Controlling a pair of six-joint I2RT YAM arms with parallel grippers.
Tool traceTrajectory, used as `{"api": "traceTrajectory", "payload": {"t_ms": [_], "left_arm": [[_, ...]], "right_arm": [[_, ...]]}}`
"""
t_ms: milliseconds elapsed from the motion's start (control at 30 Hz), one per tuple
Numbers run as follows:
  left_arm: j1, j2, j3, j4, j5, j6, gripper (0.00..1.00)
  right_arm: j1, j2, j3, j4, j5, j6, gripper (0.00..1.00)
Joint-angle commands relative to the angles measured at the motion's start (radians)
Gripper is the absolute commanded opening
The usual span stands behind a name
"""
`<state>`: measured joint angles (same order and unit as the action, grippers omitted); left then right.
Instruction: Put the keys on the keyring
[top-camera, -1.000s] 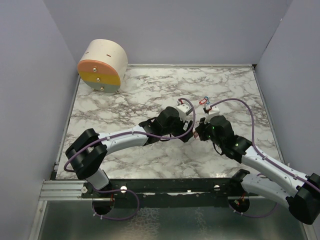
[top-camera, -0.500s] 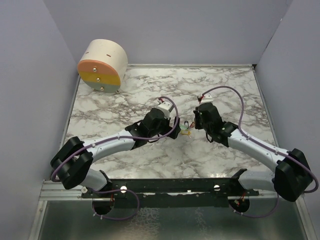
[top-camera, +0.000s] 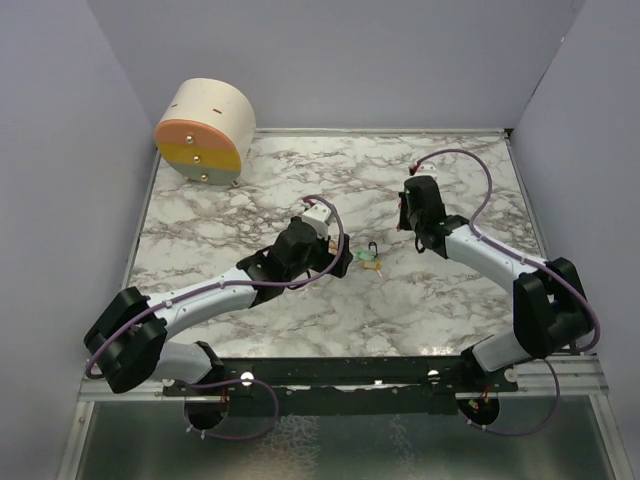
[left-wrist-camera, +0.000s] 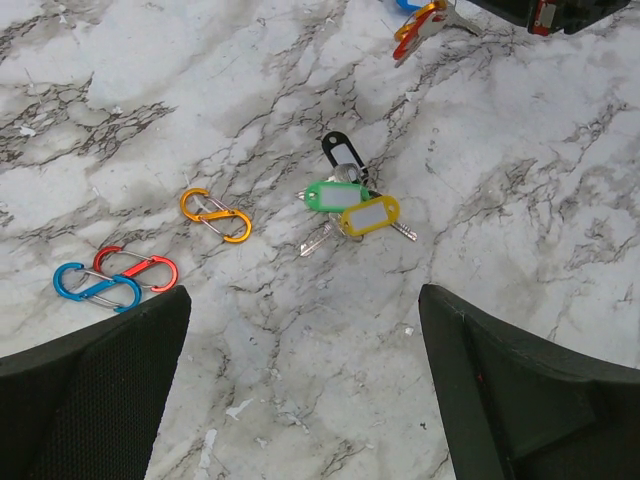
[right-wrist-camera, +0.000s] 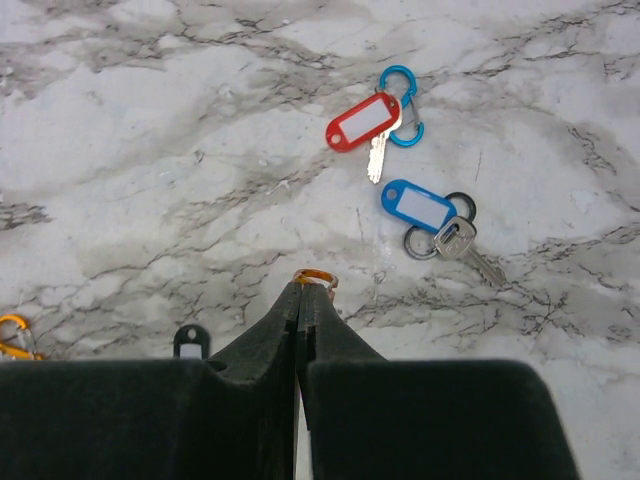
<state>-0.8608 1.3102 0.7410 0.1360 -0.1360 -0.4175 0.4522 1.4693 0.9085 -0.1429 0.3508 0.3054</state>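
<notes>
Three keys with green, yellow and black tags (left-wrist-camera: 350, 205) lie bunched on the marble, in front of my open left gripper (left-wrist-camera: 302, 300), which touches nothing. They sit mid-table (top-camera: 370, 262) in the top view, right of the left gripper (top-camera: 340, 262). My right gripper (right-wrist-camera: 300, 290) is shut on a small orange keyring (right-wrist-camera: 316, 277) that pokes out past its tips. Beyond it lie a red-tagged key on a blue keyring (right-wrist-camera: 365, 120) and a blue-tagged key on a dark ring (right-wrist-camera: 422, 207). In the top view the right gripper (top-camera: 406, 222) is behind the bunch.
An orange keyring (left-wrist-camera: 215, 214) and a red and blue pair (left-wrist-camera: 115, 280) lie loose left of the bunch. A round wooden drum with a coloured face (top-camera: 205, 130) stands at the back left corner. Grey walls enclose the marble table (top-camera: 300, 180).
The left gripper opened wide and drew back to the left, and the green, yellow and black tagged keys now show on the marble. The right arm swung toward the back, still shut.
</notes>
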Motion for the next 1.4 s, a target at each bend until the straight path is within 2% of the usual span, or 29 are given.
{"api": "traceTrajectory", "payload": {"t_ms": [0, 433, 567, 700, 767, 1033, 1167, 1367], "left_arm": [[0.009, -0.028, -0.013, 0.015, -0.043, -0.012, 0.99], [0.017, -0.014, -0.009, 0.019, -0.043, -0.015, 0.99], [0.02, -0.015, -0.01, 0.014, -0.054, -0.016, 0.99], [0.029, -0.018, -0.015, 0.012, -0.064, -0.021, 0.99], [0.033, -0.021, -0.018, 0.012, -0.069, -0.024, 0.99], [0.048, -0.022, -0.029, 0.007, -0.114, -0.037, 0.99], [0.055, -0.008, -0.03, -0.011, -0.155, -0.052, 0.98], [0.076, 0.021, -0.034, -0.052, -0.262, -0.118, 0.94]], "right_arm": [[-0.05, 0.067, 0.056, 0.067, -0.035, -0.031, 0.01], [-0.126, 0.208, 0.144, 0.108, -0.111, -0.028, 0.01], [-0.133, 0.227, 0.17, 0.092, -0.103, -0.025, 0.09], [-0.133, 0.175, 0.142, 0.113, -0.099, -0.026, 0.24], [-0.133, 0.146, 0.129, 0.109, -0.098, -0.031, 0.28], [-0.111, -0.017, 0.002, 0.09, -0.246, -0.016, 0.29], [-0.034, -0.109, -0.089, 0.075, -0.253, 0.002, 0.3], [0.126, -0.2, -0.163, 0.013, -0.19, 0.051, 0.35]]}}
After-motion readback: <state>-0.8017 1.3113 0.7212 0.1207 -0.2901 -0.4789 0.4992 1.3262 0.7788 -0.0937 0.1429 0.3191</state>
